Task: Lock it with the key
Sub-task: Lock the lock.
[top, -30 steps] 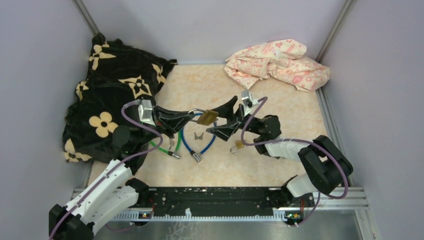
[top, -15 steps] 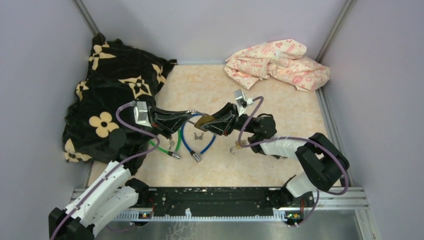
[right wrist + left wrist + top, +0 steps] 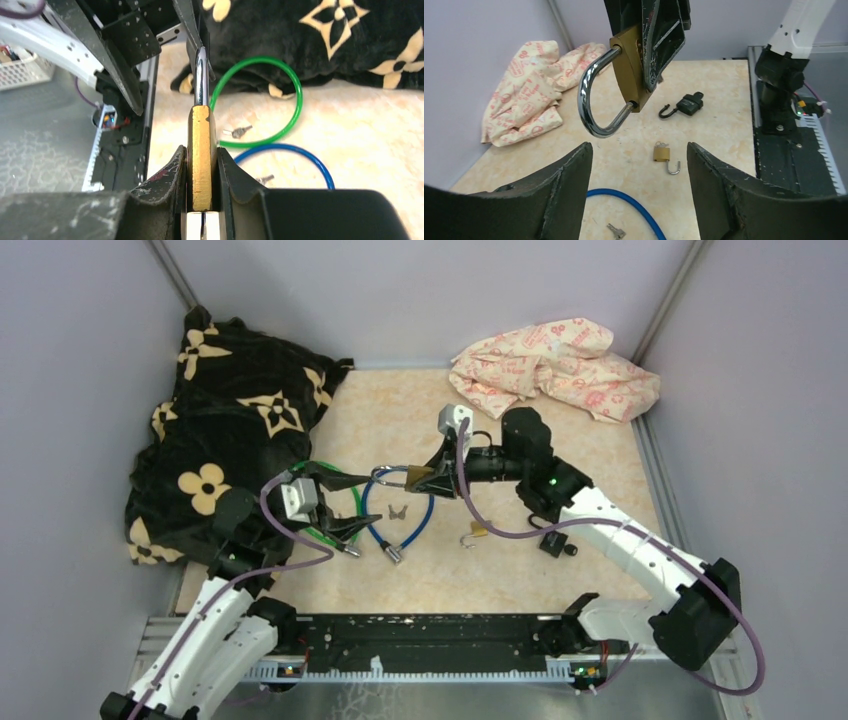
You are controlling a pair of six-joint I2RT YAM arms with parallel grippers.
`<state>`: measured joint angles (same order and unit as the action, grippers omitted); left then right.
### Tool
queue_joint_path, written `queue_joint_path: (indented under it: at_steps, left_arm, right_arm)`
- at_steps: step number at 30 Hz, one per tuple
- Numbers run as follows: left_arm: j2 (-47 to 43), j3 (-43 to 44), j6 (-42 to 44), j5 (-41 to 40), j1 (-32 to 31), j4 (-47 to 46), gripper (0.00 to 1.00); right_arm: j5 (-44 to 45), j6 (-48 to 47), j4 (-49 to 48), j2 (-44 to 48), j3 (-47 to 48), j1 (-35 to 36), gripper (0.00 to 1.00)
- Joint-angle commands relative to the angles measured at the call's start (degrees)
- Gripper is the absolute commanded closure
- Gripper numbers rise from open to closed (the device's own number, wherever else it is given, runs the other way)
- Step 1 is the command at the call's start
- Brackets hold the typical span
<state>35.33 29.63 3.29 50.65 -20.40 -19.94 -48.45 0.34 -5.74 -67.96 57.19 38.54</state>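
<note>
1. R gripper (image 3: 437, 470) is clamped on the big brass padlock (image 3: 628, 65). Fingers press both flat faces of the body, and the lock is held up off the table (image 3: 500, 570).
2. Its chrome shackle (image 3: 589, 102) points toward my L arm. In the L wrist cam both shackle ends meet the body, but I can't tell if it's latched.
3. L gripper (image 3: 356, 501) is wide open w/ nothing in it. It sits just short of the shackle, not touching.
4. Loose keys (image 3: 398, 511) lie on the table inside the curve of the blue cable (image 3: 426, 519), below the held lock.
5. Green cable loop (image 3: 296, 102) is next to the blue one, by the black floral cloth (image 3: 220, 410).
6. Small brass padlock (image 3: 662, 152) lies on the table, shackle open. Small black padlock (image 3: 689, 104) lies farther right.
7. Pink-print cloth (image 3: 555, 365) is bunched in the far R corner.
</note>
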Motion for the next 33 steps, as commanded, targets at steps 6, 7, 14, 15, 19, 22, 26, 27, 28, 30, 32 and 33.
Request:
queue_joint_path:
  at_steps: [6, 7, 14, 15, 19, 22, 26, 27, 28, 30, 32, 33]
  left_arm:
    - [3.88, 2.84, -3.12, 5.8, 0.18, 0.09, 0.3]
    - [4.09, 2.69, -3.95, 5.83, 0.12, -0.82, 0.32]
    - [4.68, 1.35, -10.74, 8.22, -1.47, -10.83, 0.63]
    - [4.74, 1.27, -10.76, 7.97, -2.22, -10.74, 0.67]
    - [4.91, 1.05, -11.98, 5.97, -3.32, -9.92, 1.0]
    - [4.08, 0.88, -13.14, 2.7, -3.32, -12.24, 1.0]
    - [2.73, 0.67, -18.54, -3.86, -3.24, -18.04, 1.0]
    - [2.2, 0.6, -19.34, -4.2, -3.23, -18.99, 1.0]
    - [1.8, 0.42, -20.01, -4.1, -3.24, -19.75, 1.0]
    - [1.04, -0.1, -20.86, -3.66, -3.24, -20.61, 1.0]
    - [0.82, -0.49, -20.96, -3.9, -3.24, -21.06, 1.0]
    - [0.76, -0.67, -21.0, -4.04, -3.16, -21.37, 1.0]
  right_arm:
    - [2.87, -21.99, 25.38, -0.58, 15.3, 4.51, 1.0]
    - [2.79, -22.32, 26.03, -0.81, 15.97, 4.9, 1.0]
    - [2.69, -23.82, 26.62, -2.72, 18.32, 6.83, 1.0]
    - [2.74, -23.72, 26.46, -2.92, 18.5, 6.88, 1.0]
    - [1.46, -22.93, 24.91, -2.9, 18.47, 7.2, 1.0]
    - [1.5, -20.82, 21.78, -2.26, 16.92, 6.85, 1.0]
    - [-1.16, -12.67, 13.04, -0.85, 10.86, 2.99, 0.63]
    - [-3.03, -9.82, 9.81, -0.48, 9.08, 1.77, 0.5]
    - [-4.19, -6.24, 5.81, 0.21, 7.09, 0.64, 0.36]
    - [-5.39, 0.8, -5.56, 1.47, 1.2, -1.07, 0.03]
    - [-6.23, 5.99, -12.05, 1.65, -1.71, -1.89, 0.02]
    - [-6.62, 7.46, -13.6, 1.5, -2.33, -1.89, 0.02]
